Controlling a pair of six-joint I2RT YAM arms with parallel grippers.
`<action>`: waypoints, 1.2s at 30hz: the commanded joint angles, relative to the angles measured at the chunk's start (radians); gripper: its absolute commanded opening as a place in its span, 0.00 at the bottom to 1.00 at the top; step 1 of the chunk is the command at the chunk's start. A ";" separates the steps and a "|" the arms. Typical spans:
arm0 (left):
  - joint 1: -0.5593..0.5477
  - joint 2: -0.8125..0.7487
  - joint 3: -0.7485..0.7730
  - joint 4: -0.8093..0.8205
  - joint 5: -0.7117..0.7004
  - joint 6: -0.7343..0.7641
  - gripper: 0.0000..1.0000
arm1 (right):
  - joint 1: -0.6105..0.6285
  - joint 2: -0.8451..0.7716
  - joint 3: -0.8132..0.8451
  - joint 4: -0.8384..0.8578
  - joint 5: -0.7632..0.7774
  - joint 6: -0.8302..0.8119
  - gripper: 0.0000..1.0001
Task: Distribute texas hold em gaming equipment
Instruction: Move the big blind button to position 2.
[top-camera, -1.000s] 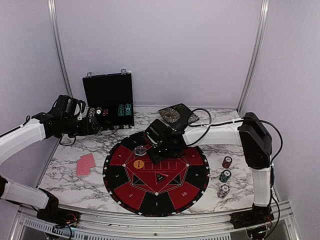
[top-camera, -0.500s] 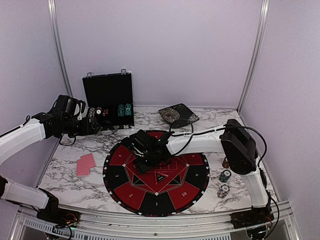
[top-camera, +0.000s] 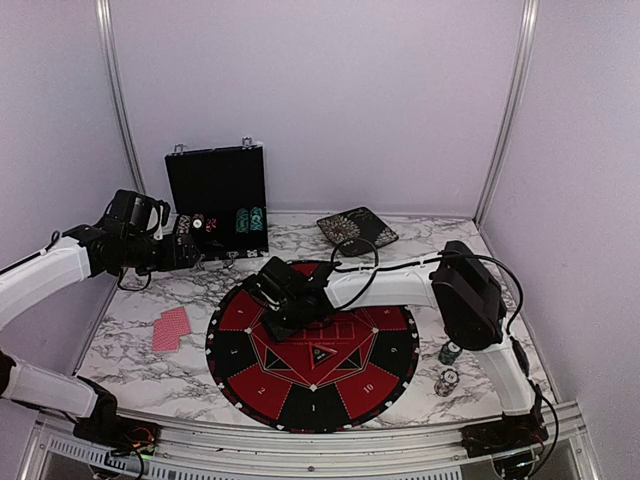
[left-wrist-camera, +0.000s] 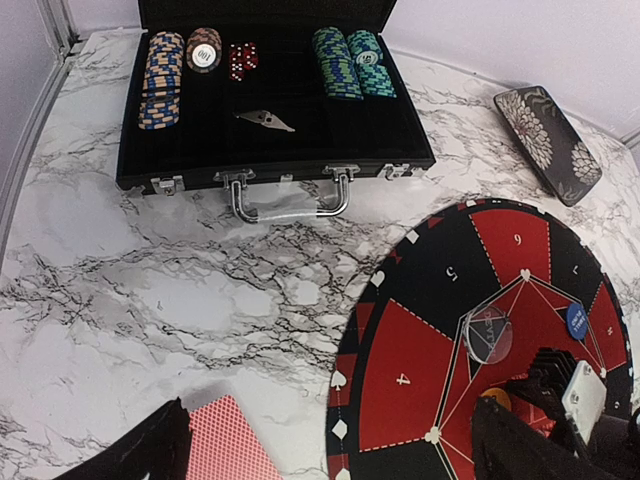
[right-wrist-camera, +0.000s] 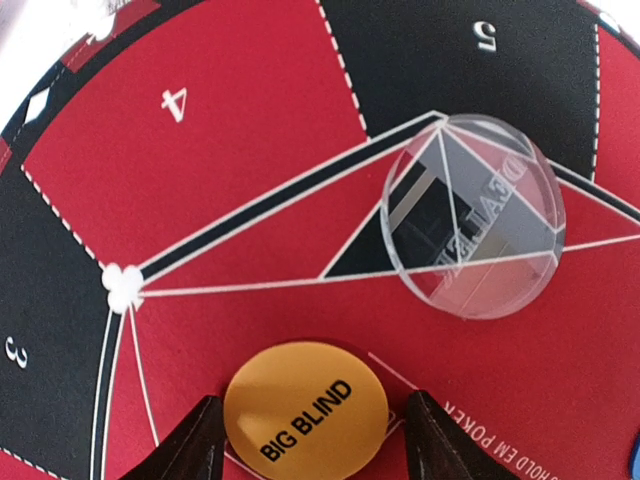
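Right arm, reach over the round mat (top-camera: 250, 345). The right gripper (right-wrist-camera: 312, 420) has its jaws apart, 1 finger on each side of the orange "BIG BLIND" disc (right-wrist-camera: 305, 405). A thin gap shows on both sides, so nothing is clamped. The disc lies flat on the red field below the "4" wedge. The clear dealer disc (right-wrist-camera: 475, 230) sits near it, up and to the right, apart from it. A blue disc (left-wrist-camera: 577, 320) lies further along the mat.

The left gripper (left-wrist-camera: 335, 455) hangs with jaws wide and nothing between them, over the marble table (left-wrist-camera: 150, 280) between the open black case (left-wrist-camera: 270, 150) and the red-backed cards (top-camera: 170, 328). The chip stacks (top-camera: 447, 368) stand at the table's right side, partly behind the right arm.

Risks, as you should judge them:
1. The disc is thin and flat. If you close too high, the fingers may ride over its edge and miss it.
2. If you close too low, the tips may catch the mat, and any drag could shift it along with the 2 other discs on it.
3. If the fingers are off-centre as they close, 1 touches first and may skid the disc toward the clear one.
4. A grip on the rim alone may tip or drop the disc on the lift.
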 joint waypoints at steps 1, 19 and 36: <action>0.010 0.010 -0.006 0.015 0.013 -0.007 0.99 | 0.009 0.062 0.047 -0.022 0.012 -0.012 0.57; 0.016 0.018 -0.006 0.015 0.027 -0.009 0.99 | 0.097 -0.035 -0.053 -0.033 -0.039 0.058 0.49; 0.017 0.027 -0.007 0.014 0.029 -0.012 0.99 | 0.153 -0.099 -0.169 -0.024 -0.040 0.117 0.49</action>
